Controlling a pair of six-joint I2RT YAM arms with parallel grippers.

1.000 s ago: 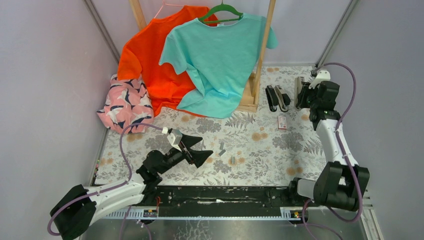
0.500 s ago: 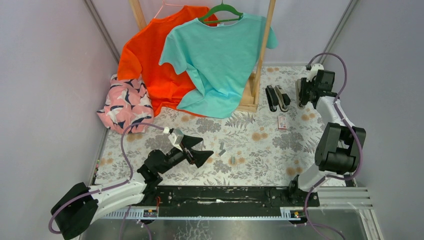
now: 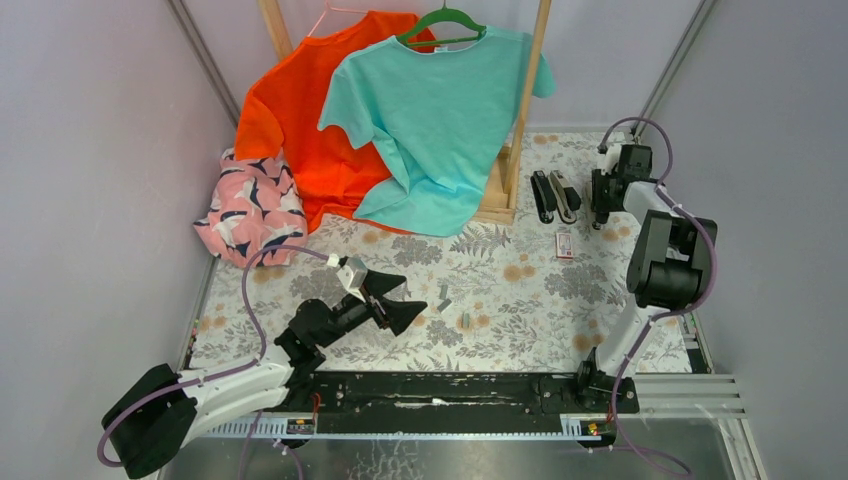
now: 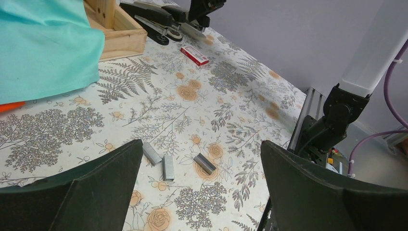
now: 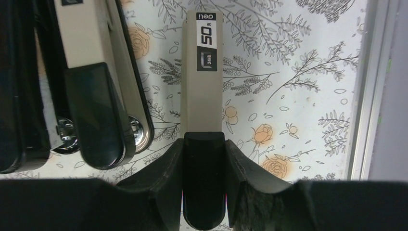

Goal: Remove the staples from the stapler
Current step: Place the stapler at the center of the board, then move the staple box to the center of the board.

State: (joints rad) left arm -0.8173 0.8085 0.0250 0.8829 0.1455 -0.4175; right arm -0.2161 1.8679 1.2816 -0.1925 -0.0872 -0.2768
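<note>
The right arm (image 3: pixel 665 260) has come down; the right gripper (image 5: pixel 204 150), upper right, stays clamped on the stapler (image 5: pixel 202 91), likely setting it down. Staples (image 4: pixel 168 167) lie lower centre, beneath the wide-spread left gripper (image 4: pixel 201 144).

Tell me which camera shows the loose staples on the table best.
The left wrist view: the staples lie close and sharp, three strips. The top external view shows only tiny grey specks beside the left gripper; the right wrist view misses them.

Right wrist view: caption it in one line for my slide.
Right gripper clamps the black rear end of a beige stapler over the floral tablecloth, two more staplers beside it.
</note>
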